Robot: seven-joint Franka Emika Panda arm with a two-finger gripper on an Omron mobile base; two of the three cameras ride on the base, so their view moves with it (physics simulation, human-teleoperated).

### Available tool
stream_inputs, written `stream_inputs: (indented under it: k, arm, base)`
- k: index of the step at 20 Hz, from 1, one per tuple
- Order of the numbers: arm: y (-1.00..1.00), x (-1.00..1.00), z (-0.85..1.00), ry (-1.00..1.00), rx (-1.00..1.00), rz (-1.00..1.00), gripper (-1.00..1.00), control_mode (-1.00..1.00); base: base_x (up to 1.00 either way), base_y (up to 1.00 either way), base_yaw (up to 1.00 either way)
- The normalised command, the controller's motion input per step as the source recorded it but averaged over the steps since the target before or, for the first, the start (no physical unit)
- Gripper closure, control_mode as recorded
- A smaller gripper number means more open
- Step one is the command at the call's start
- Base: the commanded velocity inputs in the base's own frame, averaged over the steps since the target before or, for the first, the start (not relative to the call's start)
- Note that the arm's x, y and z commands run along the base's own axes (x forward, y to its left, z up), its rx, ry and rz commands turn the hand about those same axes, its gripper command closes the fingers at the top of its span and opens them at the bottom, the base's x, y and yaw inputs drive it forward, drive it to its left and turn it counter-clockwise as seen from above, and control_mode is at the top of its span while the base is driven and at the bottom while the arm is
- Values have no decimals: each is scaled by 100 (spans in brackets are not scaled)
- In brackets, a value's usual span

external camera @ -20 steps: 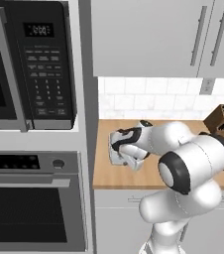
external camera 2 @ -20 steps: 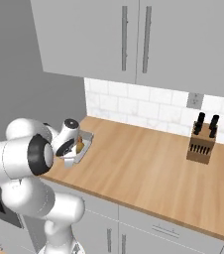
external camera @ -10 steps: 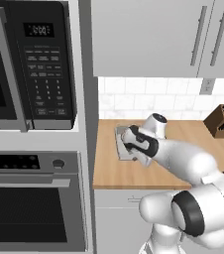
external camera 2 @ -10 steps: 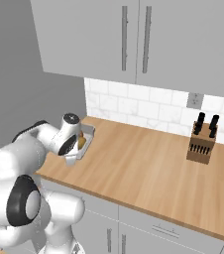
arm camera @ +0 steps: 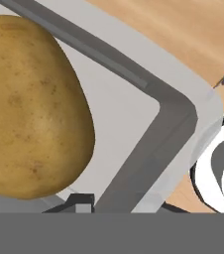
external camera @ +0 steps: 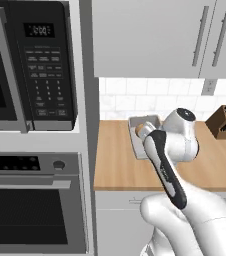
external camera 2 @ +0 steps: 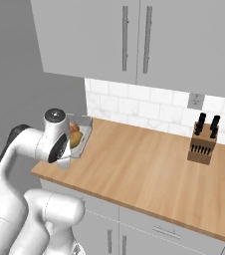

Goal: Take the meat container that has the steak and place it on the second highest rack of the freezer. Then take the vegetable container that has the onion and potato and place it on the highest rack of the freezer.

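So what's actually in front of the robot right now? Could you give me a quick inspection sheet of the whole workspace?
Surface: wooden counter, mostly bare.
Job's things: grey vegetable container at the counter's left end near the wall; a potato lies inside it. Something orange-brown shows in it from the right base view, too small to name.
Clutter: knife block with dark handles, standing upright toward the right by the tiled wall.
Gripper: at the container; whether it is open or shut cannot be told.
Cables: nothing seen.
Surroundings: microwave above a built-in oven on the left, grey wall cabinets overhead, wall outlet on the tiles.
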Motion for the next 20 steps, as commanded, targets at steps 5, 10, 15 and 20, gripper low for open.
stream_inputs:
  k: [5, 10, 15, 20]
  arm:
    - [-21, -97, 97, 5, 0, 0, 100, -100]
    - [-10, -80, 87, 20, 0, -4, 100, -100]
    - [-20, -76, 40, 14, 0, -4, 100, -100]
    - [0, -55, 0, 0, 1, -3, 100, -100]
  base:
    - [0, 0, 0]
    - [0, 0, 0]
    - [0, 0, 0]
    - [0, 0, 0]
